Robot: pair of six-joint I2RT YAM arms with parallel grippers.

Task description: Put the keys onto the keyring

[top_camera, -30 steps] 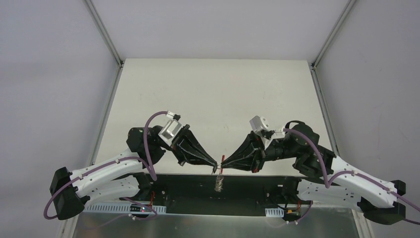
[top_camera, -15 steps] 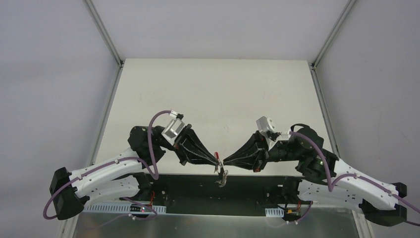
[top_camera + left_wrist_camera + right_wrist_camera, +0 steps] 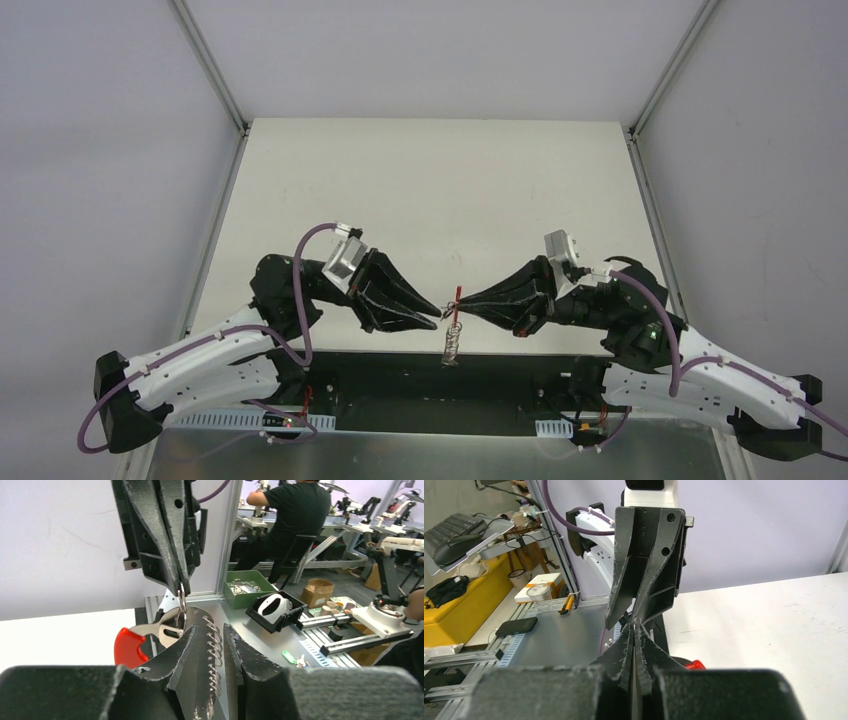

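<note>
Silver wire, coiled into the small loops of the keyring (image 3: 214, 647), hangs in mid-air at the near edge of the table (image 3: 430, 190). We find it suspended from the right gripper (image 3: 180, 587), whose jaws are pressed tight together on the topmost ring. The left gripper (image 3: 210, 629) sits just beside it with its jaws parted. From its own wrist camera the loops dangle in the gap between the two fingers, and we cannot see either pad bearing on them, so we take it as holding nothing. The red tag (image 3: 126, 646) and the grey-white strap (image 3: 167, 625) hang to one side of the loops. We cannot make out the key in any view, whether because it is too small or because fingers hide it, and that is our first worry: if it is not threaded onto a ring, it could slip away unnoticed with the left jaws apart. Our second worry is the single thin pinch carrying everything. The bunch hangs by the dark strip along the table's near edge, so a slight slackening or twist of the right fingers would, we judge, drop the whole keyring where it is awkward to retrieve. A third risk is swing. The loops hang freely, and a brisk move by either arm could set them swaying, so that a fresh closing of the left jaws catches the strap or the wrong ring rather than the split where a key must enter.
</note>
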